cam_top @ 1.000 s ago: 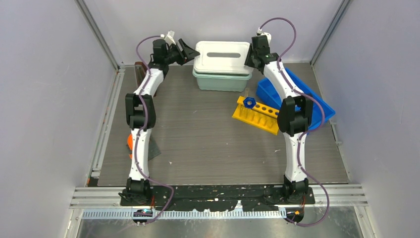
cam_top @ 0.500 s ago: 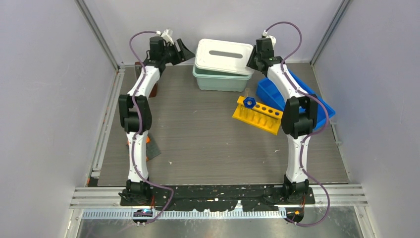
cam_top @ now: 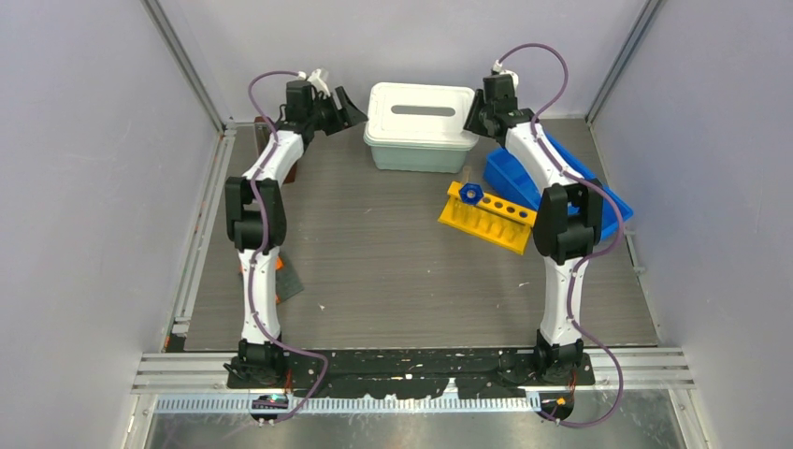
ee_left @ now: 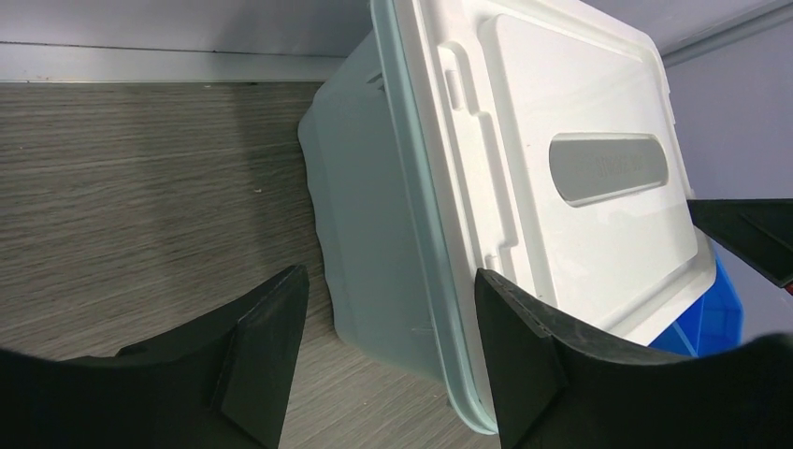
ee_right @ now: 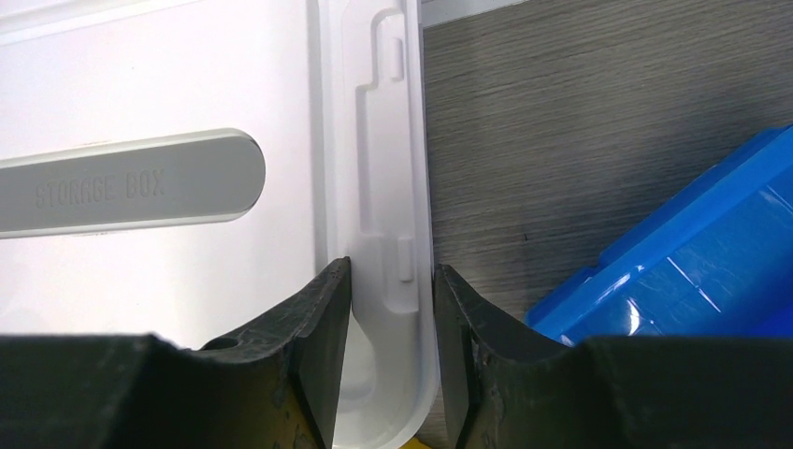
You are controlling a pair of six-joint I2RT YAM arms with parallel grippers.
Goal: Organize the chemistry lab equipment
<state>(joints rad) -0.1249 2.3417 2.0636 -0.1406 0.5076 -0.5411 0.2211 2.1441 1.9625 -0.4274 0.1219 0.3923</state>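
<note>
A pale green storage box [cam_top: 418, 152] stands at the back of the table with its white lid [cam_top: 421, 110] lying flat on it. My right gripper [cam_top: 475, 120] [ee_right: 390, 271] straddles the lid's right rim [ee_right: 393, 187], one finger on each side. At the box's left end my left gripper [cam_top: 348, 105] [ee_left: 391, 281] hangs open, both jaws outside the box [ee_left: 425, 281], one fingertip against the lid's edge. A small blue knob-like piece [cam_top: 470, 194] sits on a yellow rack [cam_top: 486, 220]. No other chemistry lab equipment shows.
A blue bin [cam_top: 598, 201] [ee_right: 692, 262] lies at the back right, partly under the right arm. A dark pad [cam_top: 288, 281] and an orange object [cam_top: 245, 267] sit beside the left arm. Grey walls close in on three sides.
The lid, raised and tilted above the box half a second ago, now lies flat on it. The left gripper has dropped slightly beside the box's left end.
</note>
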